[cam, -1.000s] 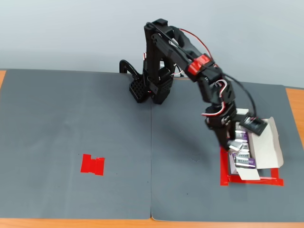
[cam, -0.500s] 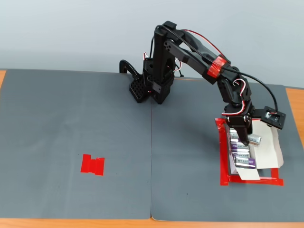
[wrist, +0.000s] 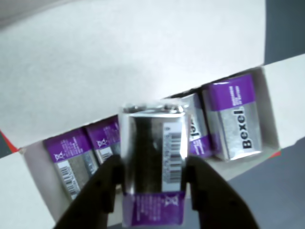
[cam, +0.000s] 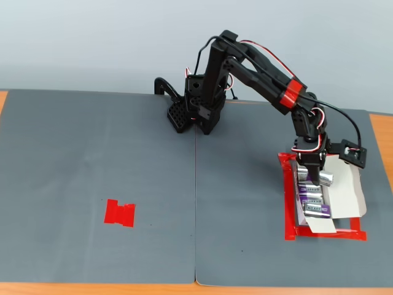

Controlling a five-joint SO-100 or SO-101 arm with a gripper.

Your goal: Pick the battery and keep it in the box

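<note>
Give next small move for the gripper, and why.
Probably lower a little, then open. The gripper is shut on the battery, held above the box. Other batteries already fill the row, and the held one hangs above it, not yet seated.

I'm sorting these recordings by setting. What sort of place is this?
Probably a lab or hobby bench: a grey mat marked with red tape, a plain wall, a small arm clamped at the mat's back edge.
</note>
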